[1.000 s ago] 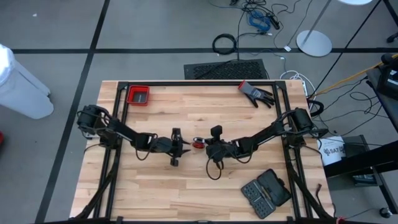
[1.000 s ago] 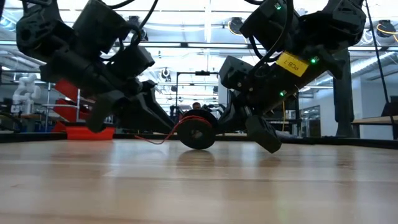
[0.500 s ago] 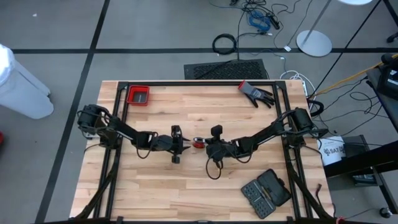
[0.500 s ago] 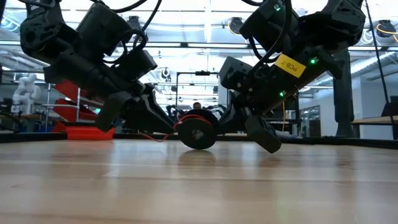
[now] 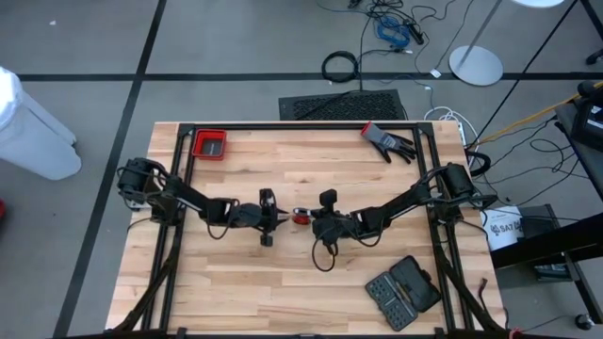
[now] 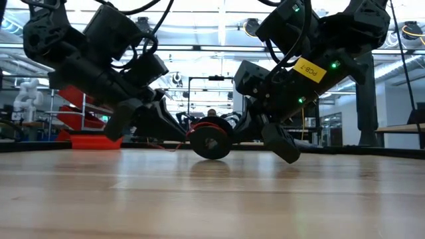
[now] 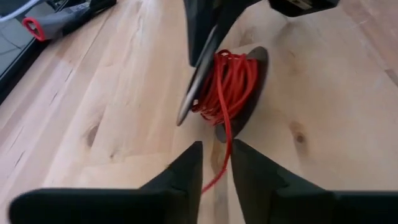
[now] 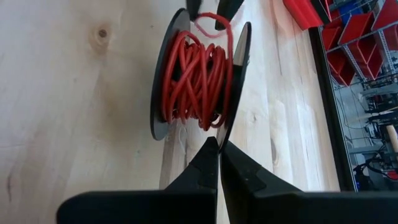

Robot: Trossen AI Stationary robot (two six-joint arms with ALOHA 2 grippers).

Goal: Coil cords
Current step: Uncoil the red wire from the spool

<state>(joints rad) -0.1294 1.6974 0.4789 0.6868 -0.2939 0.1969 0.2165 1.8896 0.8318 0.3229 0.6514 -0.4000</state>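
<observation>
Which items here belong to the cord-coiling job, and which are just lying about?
In use:
- red cord, wound on the black spool
- left end effector, closing on the cord's loose end
- right end effector, shut on the spool's rim

Lying about:
- red tray
- glove
- bit case

**Off-task items in view**

From my feed: wood table with a black frame round its edges. Red tray at the far left corner, glove at the far right, its cuff red. Bit case lies open at the near right corner. On the floor past the table: black mat, black cable ring, blue bundle, round white stand base. White bin off to the left. Low view shows red bins in the room behind.
</observation>
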